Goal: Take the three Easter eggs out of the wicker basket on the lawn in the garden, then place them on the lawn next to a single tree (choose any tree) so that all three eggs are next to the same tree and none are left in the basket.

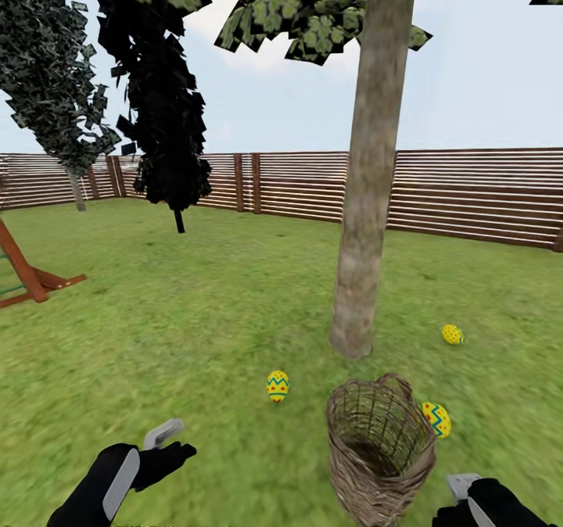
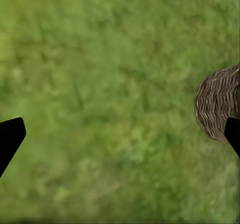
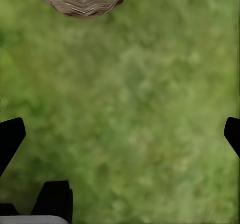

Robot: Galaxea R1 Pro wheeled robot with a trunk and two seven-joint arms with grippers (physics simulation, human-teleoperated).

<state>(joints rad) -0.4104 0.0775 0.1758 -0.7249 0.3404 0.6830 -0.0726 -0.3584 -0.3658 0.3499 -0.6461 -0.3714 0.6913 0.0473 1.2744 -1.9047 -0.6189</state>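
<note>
A fenced garden is showing here: mottled lawn [image 1: 195, 316] is stretching to a brown slatted fence [image 1: 469, 195], trees [image 1: 371, 159] are rising from it, and a wooden frame [image 1: 27, 273], possibly play equipment, is standing aside.

My arms black w/ grey trim. Eggs [image 1: 277, 385] yellow w/ blue-green zigzags, red marks. Basket [image 1: 381, 453] brown-grey weave. Lawn [image 1: 195, 316] mottled green. Trunk [image 1: 369, 167] pale grey-brown. Fence [image 1: 469, 195] brown slats. Far tree [image 1: 160, 97] black-leaved.

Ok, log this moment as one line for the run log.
eggs: three Easter eggs on lawn around tree | wicker basket: looks empty | left gripper: open | right gripper: open
</note>
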